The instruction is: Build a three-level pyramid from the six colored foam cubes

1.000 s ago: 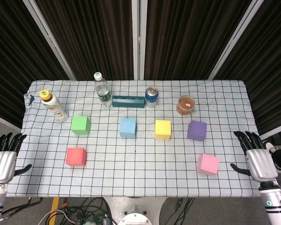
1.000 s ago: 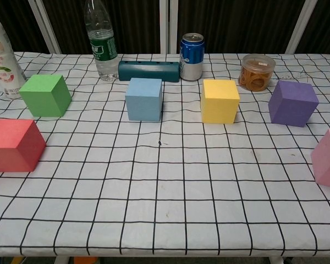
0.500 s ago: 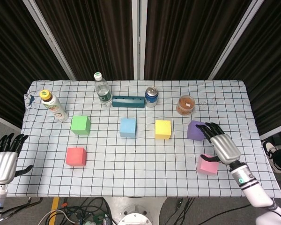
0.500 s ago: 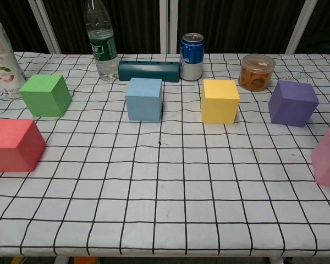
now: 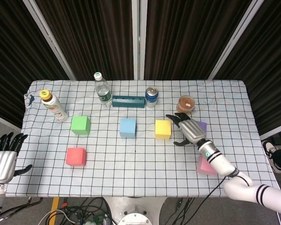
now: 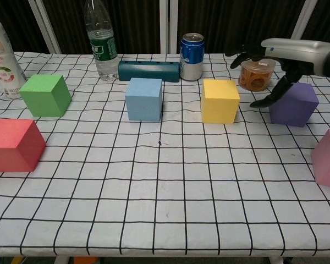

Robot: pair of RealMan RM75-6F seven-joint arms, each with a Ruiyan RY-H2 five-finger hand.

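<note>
My right hand (image 5: 187,128) hovers empty with fingers spread between the purple cube (image 6: 295,103) and the yellow cube (image 5: 162,129), nearer both than my left.

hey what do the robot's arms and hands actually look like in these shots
Both the right hand and left hand have silver-grey metallic backs with black fingers. The right arm is glossy white with black bands and a small green-lit ring near the wrist. The left arm barely shows.
</note>
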